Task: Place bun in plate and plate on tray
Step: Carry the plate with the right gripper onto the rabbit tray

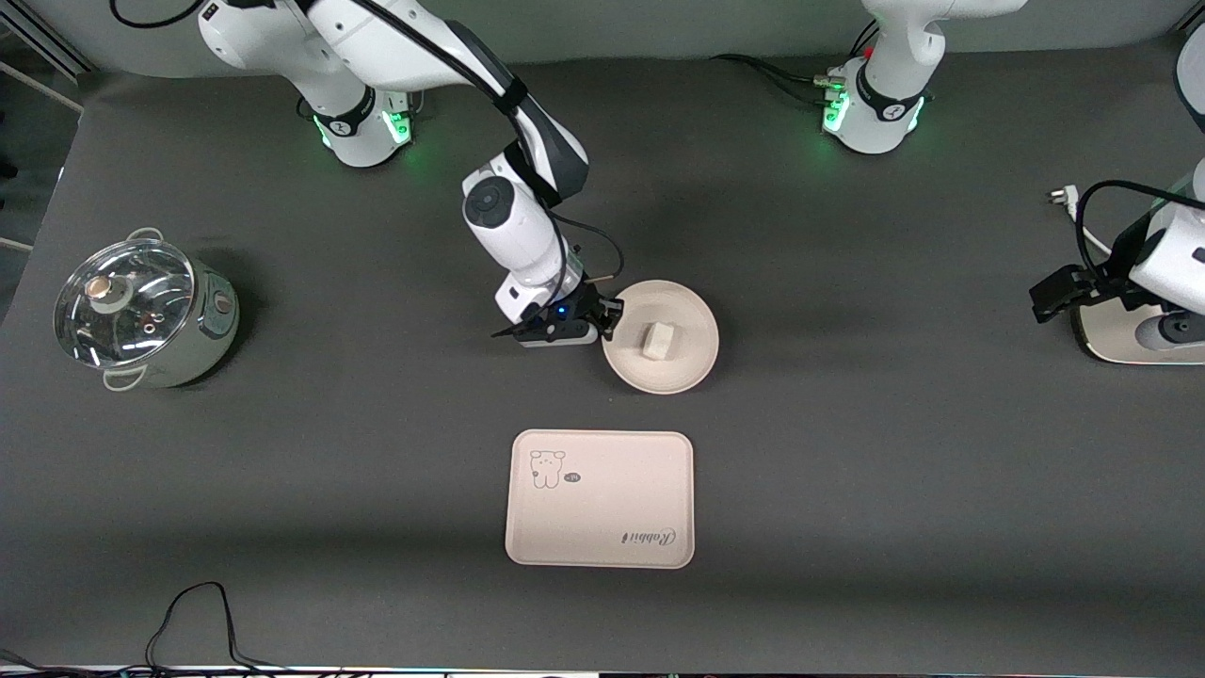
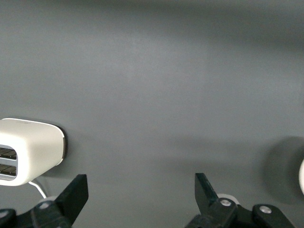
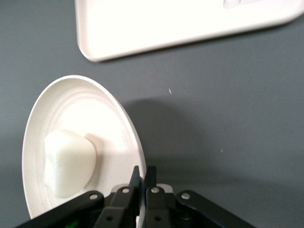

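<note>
Two thin fingers of your right end effector (image 3: pixel 141 190) are clamping the rim of the plate (image 1: pixel 692 363), pinched nearly shut on it. The bun (image 1: pixel 657 340) is sitting loose inside, so it is likely sliding if you tilt. The plate is looking light, stiff and slick. The tray (image 1: pixel 602 537) is lying nearer the front camera. Your left end effector (image 2: pixel 140 199) is waiting, spread wide.

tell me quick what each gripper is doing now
left gripper: open, holding nothing, waiting beside the toaster.
right gripper: shut on the plate rim.
</note>
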Motion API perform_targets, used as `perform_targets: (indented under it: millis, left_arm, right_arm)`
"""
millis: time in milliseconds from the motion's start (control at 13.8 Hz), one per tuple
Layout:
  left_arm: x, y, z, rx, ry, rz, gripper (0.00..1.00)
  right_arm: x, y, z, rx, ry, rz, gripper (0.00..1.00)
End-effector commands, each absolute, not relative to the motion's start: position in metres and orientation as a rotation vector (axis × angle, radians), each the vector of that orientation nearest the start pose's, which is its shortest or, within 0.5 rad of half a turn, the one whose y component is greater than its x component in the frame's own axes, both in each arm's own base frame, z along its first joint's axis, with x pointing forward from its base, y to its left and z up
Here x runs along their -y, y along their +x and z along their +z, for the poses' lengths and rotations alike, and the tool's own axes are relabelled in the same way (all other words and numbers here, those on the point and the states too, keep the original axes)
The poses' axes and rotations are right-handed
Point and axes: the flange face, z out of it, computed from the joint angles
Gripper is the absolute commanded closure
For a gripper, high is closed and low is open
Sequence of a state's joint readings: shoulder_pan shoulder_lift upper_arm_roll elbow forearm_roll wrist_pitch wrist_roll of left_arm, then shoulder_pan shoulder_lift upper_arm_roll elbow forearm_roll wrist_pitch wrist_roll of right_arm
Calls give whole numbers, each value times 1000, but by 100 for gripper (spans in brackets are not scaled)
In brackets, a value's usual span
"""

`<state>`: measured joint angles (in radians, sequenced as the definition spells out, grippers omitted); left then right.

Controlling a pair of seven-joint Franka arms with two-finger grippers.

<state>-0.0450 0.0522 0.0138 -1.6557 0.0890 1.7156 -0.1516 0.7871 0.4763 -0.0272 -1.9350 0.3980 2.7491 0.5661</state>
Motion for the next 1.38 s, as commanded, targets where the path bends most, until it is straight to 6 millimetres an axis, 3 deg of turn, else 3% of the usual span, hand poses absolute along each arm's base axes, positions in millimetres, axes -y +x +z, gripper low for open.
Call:
perform_targets:
  millis: [0, 364, 509, 582, 800, 1018, 1309]
  left_arm:
    - [23, 588, 561, 146, -3061, 34, 0]
    - [30, 587, 553, 111, -3053, 79, 0]
    - [32, 586, 552, 114, -3049, 99, 0]
    - [32, 586, 550, 112, -3048, 109, 0]
    - [30, 588, 544, 97, -3047, 126, 0]
    - [27, 588, 543, 97, -3045, 131, 0]
    - [26, 589, 540, 99, -3045, 138, 0]
  right_arm:
    - [-431, 515, 334, -233, -2717, -226, 100]
    - [-402, 612, 446, -225, -2695, -362, 100]
    - [-380, 646, 466, -257, -2687, -400, 100]
    - [-365, 660, 461, -261, -2692, -414, 100]
    - [-334, 699, 419, -181, -2744, -440, 100]
    - [-335, 722, 358, -189, -2786, -428, 100]
    - [-356, 722, 271, -190, -2783, -407, 100]
